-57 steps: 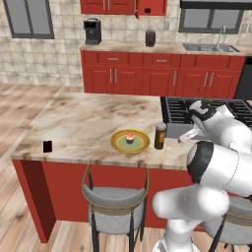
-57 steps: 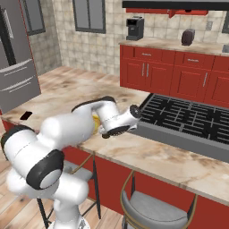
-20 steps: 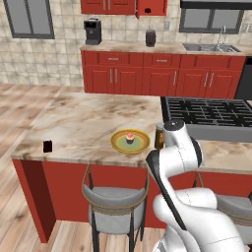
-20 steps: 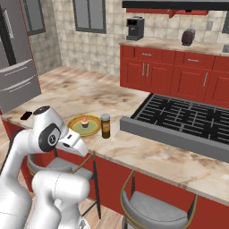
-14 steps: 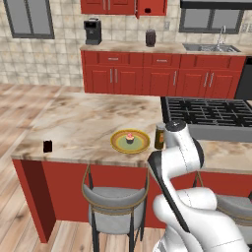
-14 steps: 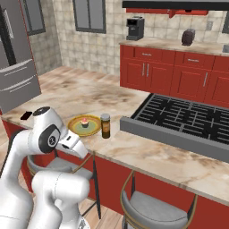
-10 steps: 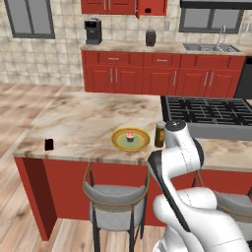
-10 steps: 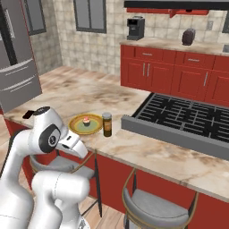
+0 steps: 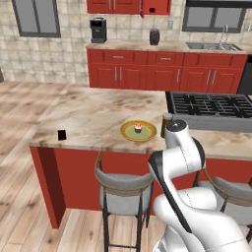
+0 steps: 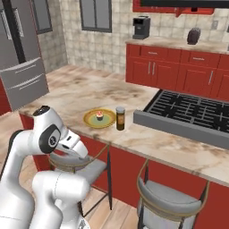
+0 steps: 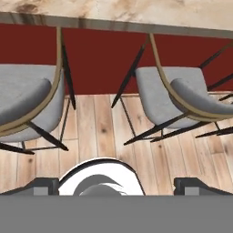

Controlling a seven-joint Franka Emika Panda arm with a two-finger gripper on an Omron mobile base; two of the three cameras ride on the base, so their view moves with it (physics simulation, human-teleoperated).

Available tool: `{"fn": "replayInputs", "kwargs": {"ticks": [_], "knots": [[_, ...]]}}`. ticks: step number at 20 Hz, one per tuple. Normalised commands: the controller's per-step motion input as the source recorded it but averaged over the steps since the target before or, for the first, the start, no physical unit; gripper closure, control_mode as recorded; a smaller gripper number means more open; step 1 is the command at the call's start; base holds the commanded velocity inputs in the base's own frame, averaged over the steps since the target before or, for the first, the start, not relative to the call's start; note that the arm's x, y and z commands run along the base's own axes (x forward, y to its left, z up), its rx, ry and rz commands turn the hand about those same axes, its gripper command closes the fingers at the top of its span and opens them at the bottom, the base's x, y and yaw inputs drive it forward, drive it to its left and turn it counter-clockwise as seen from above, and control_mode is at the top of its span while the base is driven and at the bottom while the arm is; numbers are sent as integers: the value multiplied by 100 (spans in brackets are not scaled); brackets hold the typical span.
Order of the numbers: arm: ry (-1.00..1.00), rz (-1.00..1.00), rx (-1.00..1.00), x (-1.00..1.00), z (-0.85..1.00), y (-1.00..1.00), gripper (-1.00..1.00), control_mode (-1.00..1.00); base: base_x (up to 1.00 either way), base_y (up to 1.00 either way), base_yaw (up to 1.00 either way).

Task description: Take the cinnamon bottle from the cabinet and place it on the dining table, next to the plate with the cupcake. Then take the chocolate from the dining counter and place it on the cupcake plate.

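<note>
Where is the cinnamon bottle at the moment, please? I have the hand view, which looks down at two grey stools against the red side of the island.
Observer: The cinnamon bottle stands upright on the dining table, close beside the plate, on the side towards the cooktop.
Operator: Thank you. Is the cupcake on that plate?
Observer: Yes, the cupcake sits near the plate's middle.
Operator: And where is the chocolate?
Observer: The chocolate lies near the table's front edge, at the end away from the cooktop, well apart from the plate.
</note>
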Motion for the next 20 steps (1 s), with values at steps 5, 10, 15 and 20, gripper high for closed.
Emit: {"fn": "replayInputs", "kwargs": {"ticks": [5,10,15,20], "knots": [[0,0,0,0,0,0,-100,100,6,83,-8],[0,0,0,0,0,0,-100,100,12,84,-11],[0,0,0,0,0,0,-100,100,8,83,-12],[0,0,0,0,0,0,-100,100,10,80,-14]]}}
